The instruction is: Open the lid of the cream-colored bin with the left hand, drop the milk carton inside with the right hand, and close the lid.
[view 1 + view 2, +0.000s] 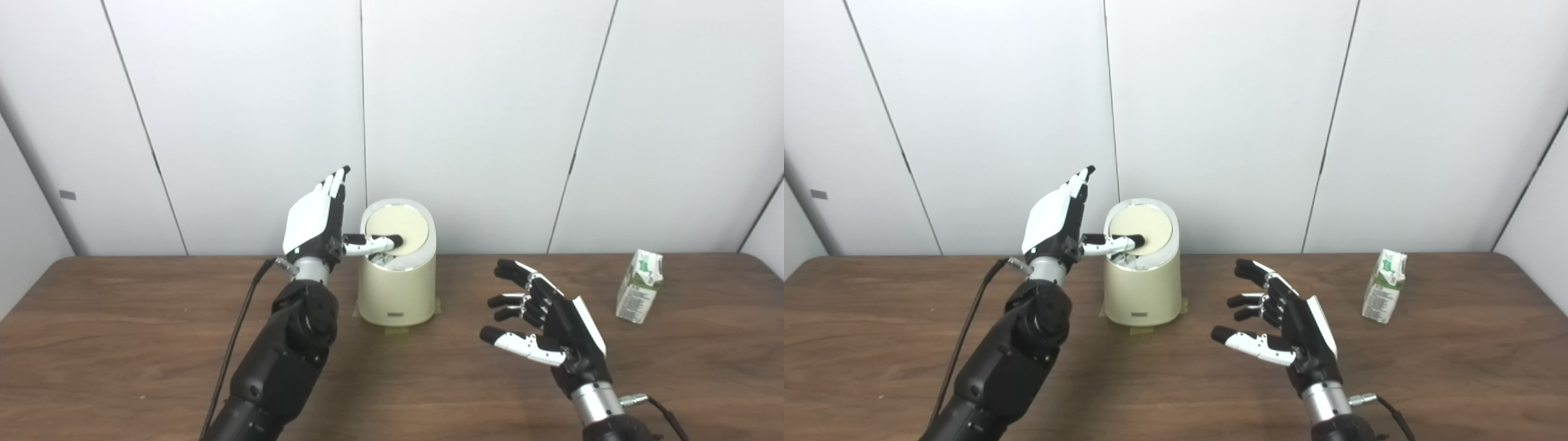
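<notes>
left hand (313, 222) spread, thumb on lid (398, 228) | right hand (551, 324) wide, empty; carton (639, 286) well right | risk: thumb slips; bin (398, 288) tips

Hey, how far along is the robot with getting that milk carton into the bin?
Early stage. The cream-colored bin has its lid tilted up, with the left hand beside it, thumb on the lid. The right hand is open above the table, holding nothing. The milk carton stands untouched to the right. Left: grasp the carton, drop it in, close the lid.
</notes>
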Robot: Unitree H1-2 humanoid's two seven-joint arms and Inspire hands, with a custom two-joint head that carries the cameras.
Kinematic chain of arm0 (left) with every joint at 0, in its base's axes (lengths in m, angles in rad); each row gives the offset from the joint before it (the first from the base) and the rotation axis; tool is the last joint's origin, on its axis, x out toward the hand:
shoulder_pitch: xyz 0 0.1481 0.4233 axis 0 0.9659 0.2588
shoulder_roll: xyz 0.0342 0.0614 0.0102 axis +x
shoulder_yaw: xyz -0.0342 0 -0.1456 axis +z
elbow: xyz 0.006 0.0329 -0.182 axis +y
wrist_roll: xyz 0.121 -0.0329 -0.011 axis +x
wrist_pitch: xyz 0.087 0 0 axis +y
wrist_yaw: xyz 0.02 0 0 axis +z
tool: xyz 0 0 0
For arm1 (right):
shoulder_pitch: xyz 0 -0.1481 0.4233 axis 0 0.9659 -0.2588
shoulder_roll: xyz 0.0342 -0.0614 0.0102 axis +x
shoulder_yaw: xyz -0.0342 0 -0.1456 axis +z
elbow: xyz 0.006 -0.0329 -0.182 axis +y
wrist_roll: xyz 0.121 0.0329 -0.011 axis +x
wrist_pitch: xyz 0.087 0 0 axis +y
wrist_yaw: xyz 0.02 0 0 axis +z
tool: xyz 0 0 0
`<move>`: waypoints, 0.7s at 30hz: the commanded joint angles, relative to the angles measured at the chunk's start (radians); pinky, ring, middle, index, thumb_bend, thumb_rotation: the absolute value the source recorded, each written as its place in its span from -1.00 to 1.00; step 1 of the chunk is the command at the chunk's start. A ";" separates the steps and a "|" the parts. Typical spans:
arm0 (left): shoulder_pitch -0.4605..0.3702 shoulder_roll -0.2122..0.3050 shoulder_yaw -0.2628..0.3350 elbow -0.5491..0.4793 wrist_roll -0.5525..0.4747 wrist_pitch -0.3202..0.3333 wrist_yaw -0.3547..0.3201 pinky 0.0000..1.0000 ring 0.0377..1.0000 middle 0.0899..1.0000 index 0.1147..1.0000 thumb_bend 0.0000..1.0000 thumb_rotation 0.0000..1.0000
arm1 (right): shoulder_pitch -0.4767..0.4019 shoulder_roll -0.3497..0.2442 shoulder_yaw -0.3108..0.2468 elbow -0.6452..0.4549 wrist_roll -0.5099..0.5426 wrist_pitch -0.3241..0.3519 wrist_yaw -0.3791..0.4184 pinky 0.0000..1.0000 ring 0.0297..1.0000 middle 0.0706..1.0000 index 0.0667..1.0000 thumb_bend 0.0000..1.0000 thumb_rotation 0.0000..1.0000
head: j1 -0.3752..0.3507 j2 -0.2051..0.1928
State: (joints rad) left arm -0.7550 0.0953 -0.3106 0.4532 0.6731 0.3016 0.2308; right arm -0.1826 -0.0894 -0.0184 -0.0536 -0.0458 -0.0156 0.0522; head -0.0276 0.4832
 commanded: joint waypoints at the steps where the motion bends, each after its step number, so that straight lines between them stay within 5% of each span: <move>1: -0.069 0.023 -0.032 -0.035 0.066 0.017 -0.008 0.93 1.00 1.00 1.00 1.00 -0.48 | -0.043 0.001 0.001 -0.039 0.004 -0.033 -0.005 0.09 0.22 0.59 0.55 0.43 -0.46 | -0.002 0.004; 6: -0.090 0.075 -0.096 -0.051 0.158 0.058 -0.061 0.84 1.00 1.00 1.00 1.00 -0.54 | -0.043 0.001 0.004 -0.039 0.012 -0.037 0.000 0.12 0.19 0.59 0.54 0.42 -0.50 | -0.003 0.007; 11: -0.111 0.131 -0.142 -0.088 0.207 0.086 -0.187 0.95 1.00 1.00 1.00 1.00 -0.60 | -0.043 -0.003 0.007 -0.044 0.006 -0.032 0.000 0.10 0.22 0.58 0.54 0.38 -0.51 | 0.003 0.007; 14: -0.113 0.161 -0.177 -0.084 0.238 0.080 -0.248 0.77 1.00 1.00 1.00 1.00 -0.60 | -0.043 -0.003 0.005 -0.042 0.008 -0.029 -0.001 0.10 0.22 0.58 0.54 0.38 -0.51 | 0.003 0.008; 21: -0.085 0.193 -0.216 -0.079 0.280 0.074 -0.297 0.78 1.00 1.00 1.00 1.00 -0.65 | -0.043 -0.003 0.003 -0.042 0.008 -0.036 -0.003 0.10 0.20 0.58 0.54 0.39 -0.49 | 0.004 0.009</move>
State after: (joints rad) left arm -0.8299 0.2631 -0.5146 0.3769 0.9167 0.3753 -0.0441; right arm -0.1848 -0.0894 -0.0133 -0.0597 -0.0446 -0.0152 0.0526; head -0.0230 0.4924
